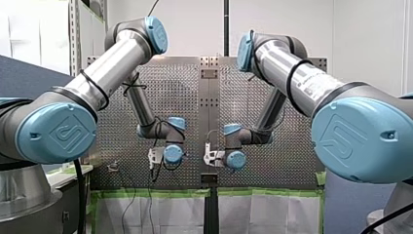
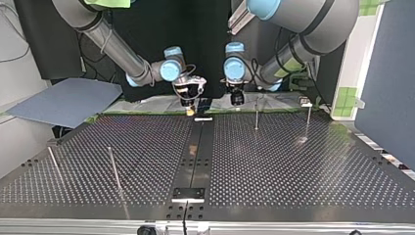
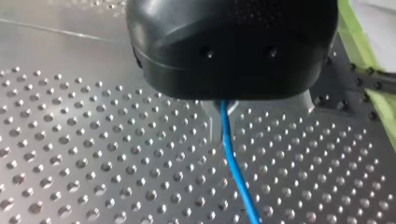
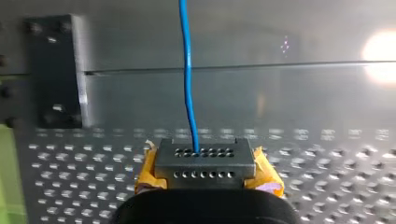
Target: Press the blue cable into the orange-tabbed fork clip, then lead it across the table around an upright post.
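Since the cable (image 4: 187, 70) is thin, light and limp, it will sag wherever it is unsupported and could slide through a loose pinch; I judge it is best held close to the stretch to be seated, with a second hold further along to keep it taut, and never yanked, lest it kink. In the right wrist view it runs straight ahead from my right tool (image 4: 205, 156), whose yellow pads (image 4: 268, 179) are clamped on it; in the left wrist view it comes out from under my left tool (image 3: 224, 105) and runs on over the table (image 3: 93, 163). How far that tool is open I cannot tell, because its black body hides it; the clip I cannot pick out in any view. In the top view both tools hang low at the far end of the centre strip (image 2: 195, 147), my right just left of it and my left just right of it. Each arm is folded, elbow high and wrist turned down, so its tool points at the table. One post (image 2: 256, 115) stands right of the strip beside my left tool; three more stand further from the strip.
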Available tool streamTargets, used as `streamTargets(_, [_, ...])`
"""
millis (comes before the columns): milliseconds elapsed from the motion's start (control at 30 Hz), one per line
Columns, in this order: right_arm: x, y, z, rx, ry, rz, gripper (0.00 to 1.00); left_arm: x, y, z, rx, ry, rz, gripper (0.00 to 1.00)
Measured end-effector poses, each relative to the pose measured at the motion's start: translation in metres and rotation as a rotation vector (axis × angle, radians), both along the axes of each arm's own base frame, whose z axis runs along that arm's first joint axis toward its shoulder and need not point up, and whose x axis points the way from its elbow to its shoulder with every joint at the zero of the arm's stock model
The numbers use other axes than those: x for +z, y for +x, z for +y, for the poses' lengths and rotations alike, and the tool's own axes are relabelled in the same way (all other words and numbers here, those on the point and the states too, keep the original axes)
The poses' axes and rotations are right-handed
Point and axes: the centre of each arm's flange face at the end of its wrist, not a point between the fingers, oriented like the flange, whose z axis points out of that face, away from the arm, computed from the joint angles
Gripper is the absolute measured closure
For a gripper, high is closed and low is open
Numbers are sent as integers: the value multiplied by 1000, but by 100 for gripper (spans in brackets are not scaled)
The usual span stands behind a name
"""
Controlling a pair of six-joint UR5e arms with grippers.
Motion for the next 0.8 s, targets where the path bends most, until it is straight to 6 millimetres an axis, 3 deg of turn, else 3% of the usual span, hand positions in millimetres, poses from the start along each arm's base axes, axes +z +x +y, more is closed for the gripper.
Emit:
streamTargets(267, [50,-1,-10,-10,-23,-24,100,11,0,-20,-31,11,15,100])
streamTargets(500, [96,-2,-15,-16,-56,-50,100,40,2,-38,-52,8,8,100])
streamTargets(800, [123,-2,-18,-19,-80,-68,100,82,-3,-46,-52,-7,-14,100])
